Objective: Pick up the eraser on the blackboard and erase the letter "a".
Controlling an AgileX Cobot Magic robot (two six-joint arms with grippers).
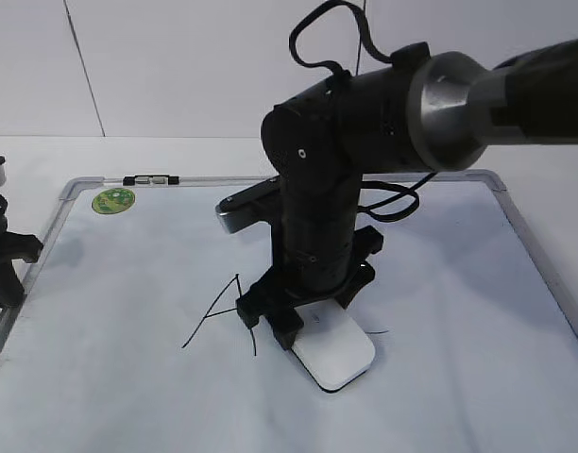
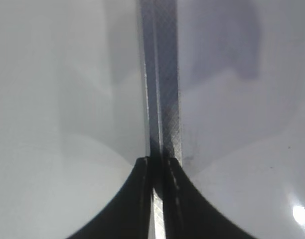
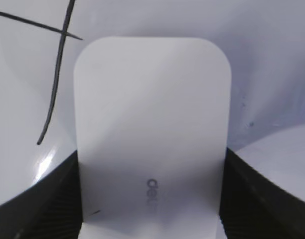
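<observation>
The eraser (image 1: pixel 338 354) is a white rounded block lying flat on the blackboard (image 1: pixel 459 283), a white dry-erase board with a grey frame. My right gripper (image 1: pixel 303 316) is shut on the eraser's far end, one finger on each long side. In the right wrist view my right gripper (image 3: pixel 151 152) holds the eraser (image 3: pixel 152 99), with grey lettering on top. Thin black angular strokes (image 1: pixel 218 307) lie just left of it and show in the wrist view (image 3: pixel 55 84). The letter "a" is partly hidden; a short black mark (image 1: pixel 377 331) pokes out right of the eraser. My left gripper (image 2: pixel 157 169) is shut above the board's frame (image 2: pixel 162 99).
A round green sticker (image 1: pixel 113 200) sits at the board's far left corner. A small black and white clip (image 1: pixel 150 179) lies on the far frame. My left arm (image 1: pixel 6 264) rests at the board's left edge. The right arm's body stands over the board's middle.
</observation>
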